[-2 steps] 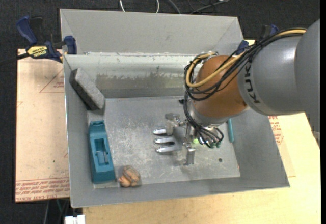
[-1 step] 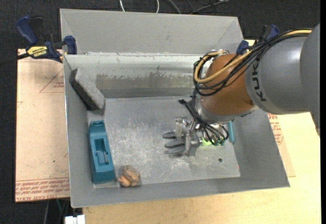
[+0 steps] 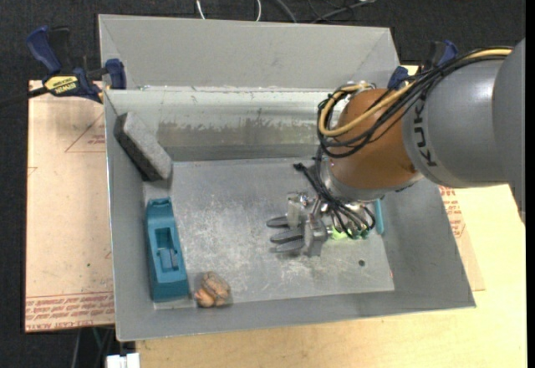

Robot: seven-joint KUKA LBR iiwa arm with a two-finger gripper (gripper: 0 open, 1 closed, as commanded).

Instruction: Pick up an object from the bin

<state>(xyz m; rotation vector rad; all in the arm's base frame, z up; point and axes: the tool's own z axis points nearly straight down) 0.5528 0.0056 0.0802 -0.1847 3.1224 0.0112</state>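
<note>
My gripper hangs low over the middle of the bin floor, right of centre, its three dark fingers pointing left. The fingers stand apart, open, with only bare floor between them. Just behind the gripper, under the wrist, a small bright green thing peeks out, partly hidden by cables. A thin teal piece stands beside it to the right. What these two are I cannot tell.
A blue tape-dispenser-like block lies along the bin's left wall. A small brown lump sits by its near end. A dark grey bar leans in the far left corner. The arm's orange cover and cables fill the bin's right side.
</note>
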